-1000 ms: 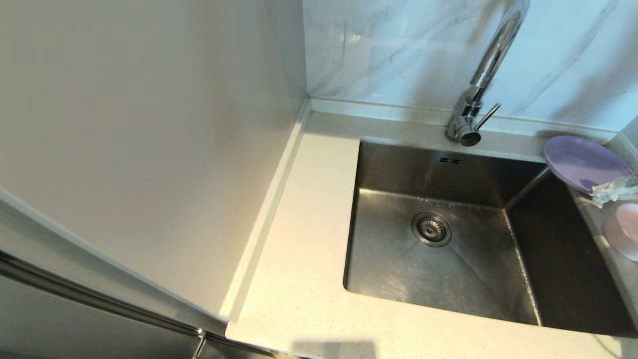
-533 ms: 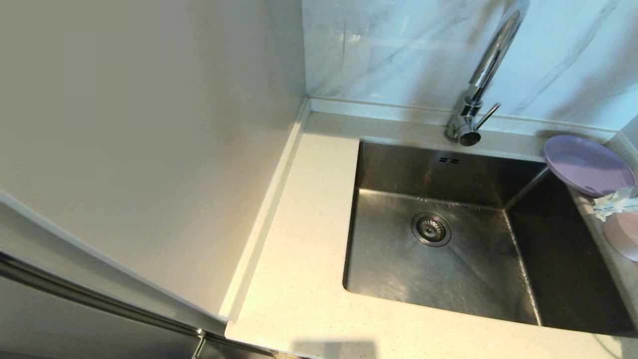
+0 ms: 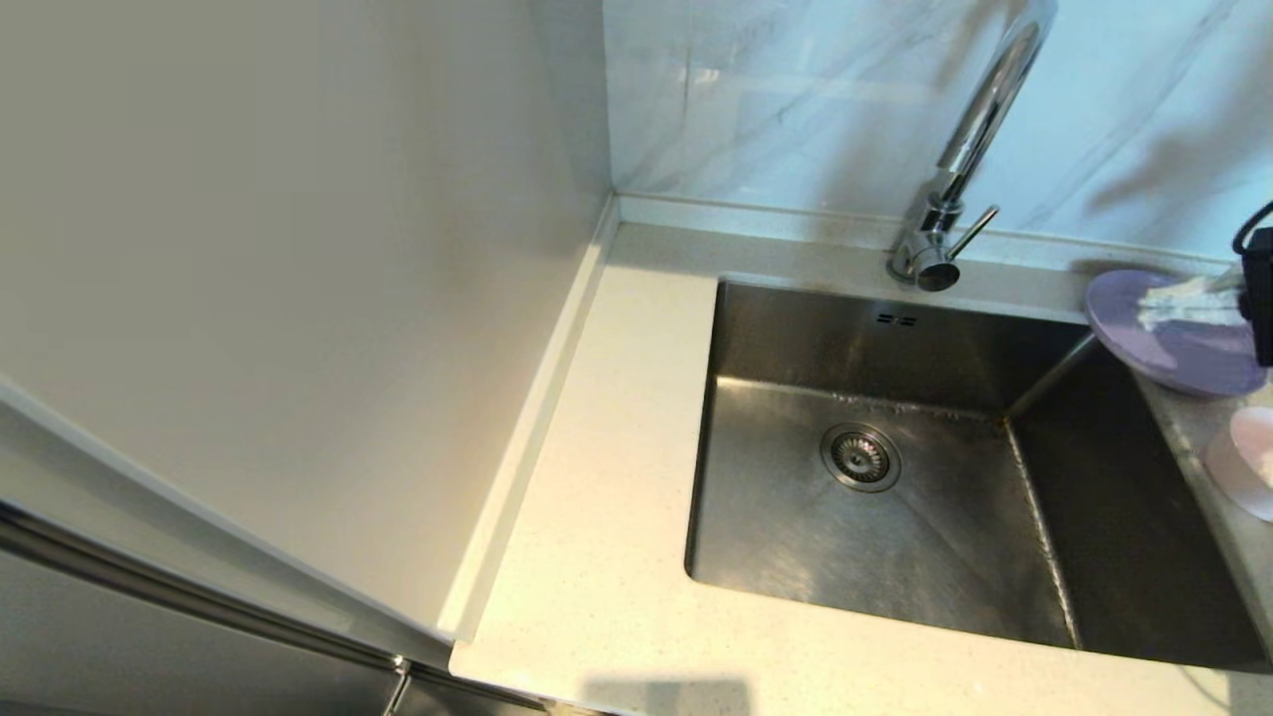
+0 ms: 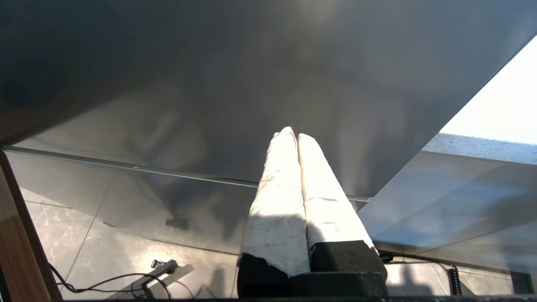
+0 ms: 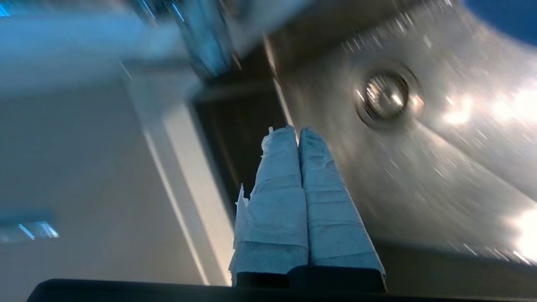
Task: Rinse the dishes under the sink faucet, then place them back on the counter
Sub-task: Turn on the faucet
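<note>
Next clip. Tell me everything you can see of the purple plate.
The plate is round, shallow, lavender, matte and plain, plastic by its look. It lies on the counter at the sink's far right corner, with its near-left rim jutting over the basin. Nothing lies on it. The right gripper, fingers shut and wrapped in white, reaches in over its far half; whether it touches the plate cannot be told. The pink bowl sits apart, nearer.

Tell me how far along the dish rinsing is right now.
Nothing looks rinsed: the purple plate and pink bowl sit on the counter right of the basin, and no water runs from the faucet. In hand: the right gripper, shut and empty, is above the plate. Left: grasping, rinsing, returning both.
</note>
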You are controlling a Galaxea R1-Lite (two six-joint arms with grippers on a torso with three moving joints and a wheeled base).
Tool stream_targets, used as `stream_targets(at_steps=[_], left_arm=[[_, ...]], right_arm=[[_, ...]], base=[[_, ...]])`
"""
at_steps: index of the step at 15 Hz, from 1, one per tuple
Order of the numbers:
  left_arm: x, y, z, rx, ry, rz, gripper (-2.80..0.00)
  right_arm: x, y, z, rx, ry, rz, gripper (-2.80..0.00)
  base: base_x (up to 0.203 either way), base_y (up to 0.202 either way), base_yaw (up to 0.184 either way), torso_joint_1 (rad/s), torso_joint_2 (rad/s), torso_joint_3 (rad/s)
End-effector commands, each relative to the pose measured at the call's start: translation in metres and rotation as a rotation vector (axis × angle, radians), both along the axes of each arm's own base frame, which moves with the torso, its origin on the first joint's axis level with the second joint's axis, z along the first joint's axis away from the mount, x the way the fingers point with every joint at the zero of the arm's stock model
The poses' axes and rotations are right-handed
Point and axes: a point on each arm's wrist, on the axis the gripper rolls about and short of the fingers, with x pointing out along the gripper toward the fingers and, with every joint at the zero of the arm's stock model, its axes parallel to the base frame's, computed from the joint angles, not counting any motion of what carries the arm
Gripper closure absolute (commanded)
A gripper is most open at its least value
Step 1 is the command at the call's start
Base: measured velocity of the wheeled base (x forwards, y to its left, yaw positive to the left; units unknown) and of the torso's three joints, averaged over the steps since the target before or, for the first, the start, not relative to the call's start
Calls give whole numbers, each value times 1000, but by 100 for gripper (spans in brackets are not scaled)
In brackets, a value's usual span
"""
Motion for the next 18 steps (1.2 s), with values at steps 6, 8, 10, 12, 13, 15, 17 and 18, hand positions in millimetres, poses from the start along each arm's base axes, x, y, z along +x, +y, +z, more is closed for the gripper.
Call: stream_targets(at_steps=[6, 8, 10, 12, 13, 15, 17, 18], left_arm=[[0, 0, 0, 0, 0, -1, 0], [0, 0, 0, 0, 0, 0, 0], [0, 0, 0, 0, 0, 0, 0], [0, 0, 0, 0, 0, 0, 0], [0, 0, 0, 0, 0, -1, 0], [0, 0, 0, 0, 0, 0, 0], [0, 0, 0, 0, 0, 0, 0], [0, 0, 0, 0, 0, 0, 0]], right_arm=[[64, 16, 22, 421, -219, -192, 0], [65, 18, 35, 513, -276, -122, 0], [64, 23, 40, 526, -277, -76, 0], [65, 27, 39, 564, -241, -39, 0], [67, 28, 37, 566, -235, -37, 0], [68, 28, 31, 573, -215, -39, 0], [66, 28, 20, 588, -168, -27, 0], [64, 30, 14, 599, -138, -17, 0]], base=[[0, 0, 0, 0, 0, 0], [0, 0, 0, 0, 0, 0], [0, 0, 0, 0, 0, 0], [0, 0, 0, 0, 0, 0], [0, 0, 0, 0, 0, 0], [0, 0, 0, 0, 0, 0], [0, 0, 0, 0, 0, 0], [0, 0, 0, 0, 0, 0]])
